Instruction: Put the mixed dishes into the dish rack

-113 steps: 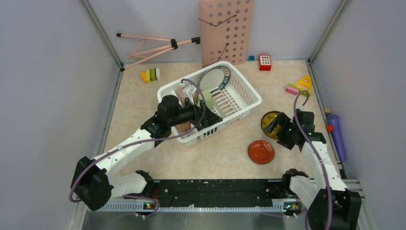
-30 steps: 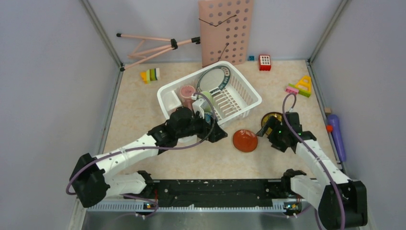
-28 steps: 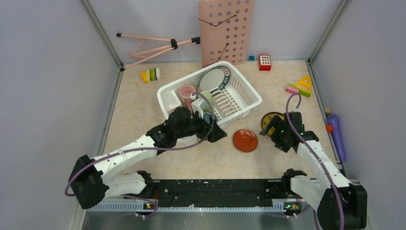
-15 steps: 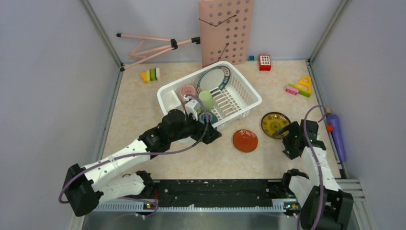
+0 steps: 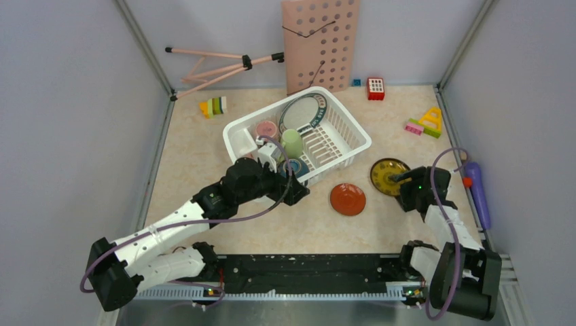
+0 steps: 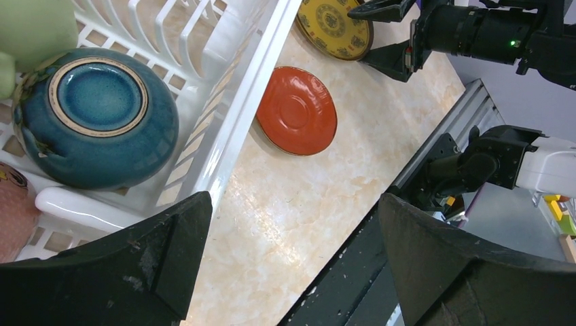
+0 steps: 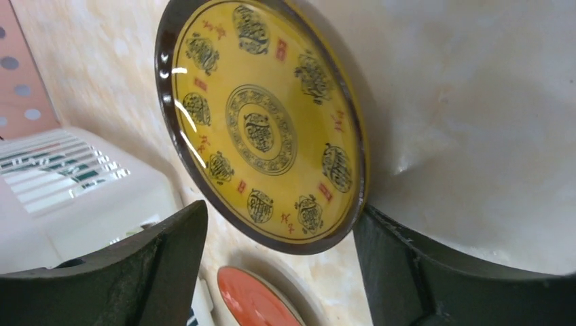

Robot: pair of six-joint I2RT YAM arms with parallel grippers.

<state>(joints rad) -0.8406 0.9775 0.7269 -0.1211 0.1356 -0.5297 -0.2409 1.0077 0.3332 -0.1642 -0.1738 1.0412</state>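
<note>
**Two small plates lie outside the rack**

The dish rack (image 5: 337,161) sits slantwise at the middle of the table (image 5: 197,163). Inside it, a teal-rimmed large plate (image 5: 303,112) leans at the far end. A pink cup (image 5: 265,128) and a light green mug (image 5: 292,142) sit nearer. A blue bowl (image 6: 95,119) lies upside down by the near wall.

The left gripper (image 6: 292,204) hangs over that near wall with its fingers spread wide and nothing between them.

The orange plate (image 5: 348,199) lies flat on the table just near of the rack. The yellow plate (image 7: 261,129) lies to its right, apart from it.

The right gripper (image 7: 280,210) reaches in from the right. Its fingers are parted on either side of the yellow plate's rim. They do not press on it yet.
</note>
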